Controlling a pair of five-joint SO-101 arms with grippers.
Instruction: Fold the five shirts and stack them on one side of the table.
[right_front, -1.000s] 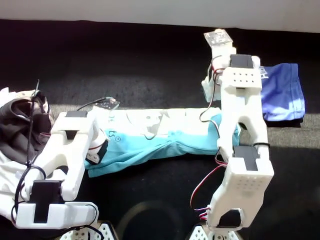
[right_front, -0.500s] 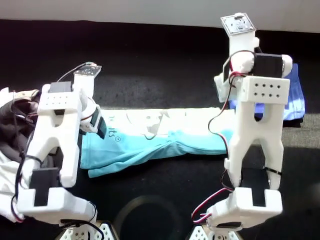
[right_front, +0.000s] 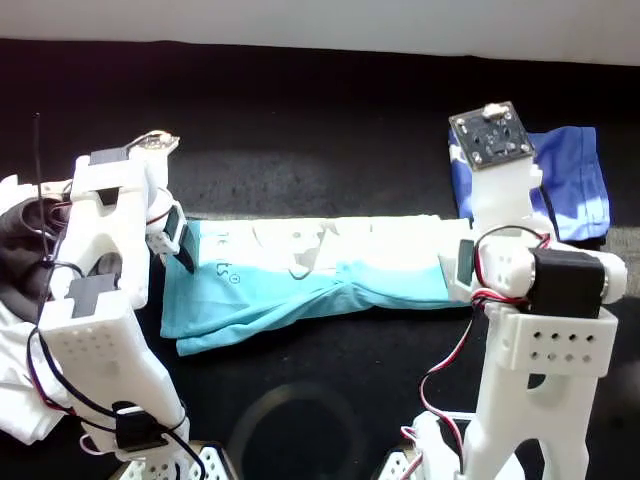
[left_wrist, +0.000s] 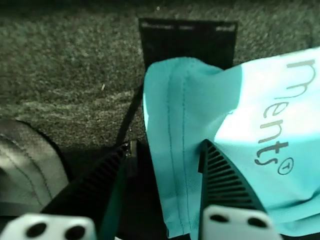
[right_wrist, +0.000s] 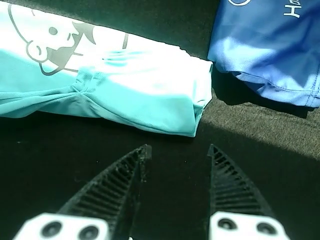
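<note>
Folded to a long strip, teal shirt (right_front: 310, 275) lies mid-table, running 9 to 3 o'clock. L gripper (left_wrist: 164, 147) sits at its 9 o'clock end, fingers spread w/ the hem between them. R gripper (right_wrist: 178, 148) is near its 3 o'clock end, fingers apart, nothing between. Blue shirt (right_front: 575, 190) lies folded at 2 o'clock, and a shirt pile (right_front: 30, 230) at 9 o'clock.

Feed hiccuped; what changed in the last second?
Right gripper drew back from beyond the teal shirt to the near side of its right end, jaws open. Left gripper shifted to the shirt's left edge, jaws open astride it. The teal shirt and blue shirt stayed put.
</note>
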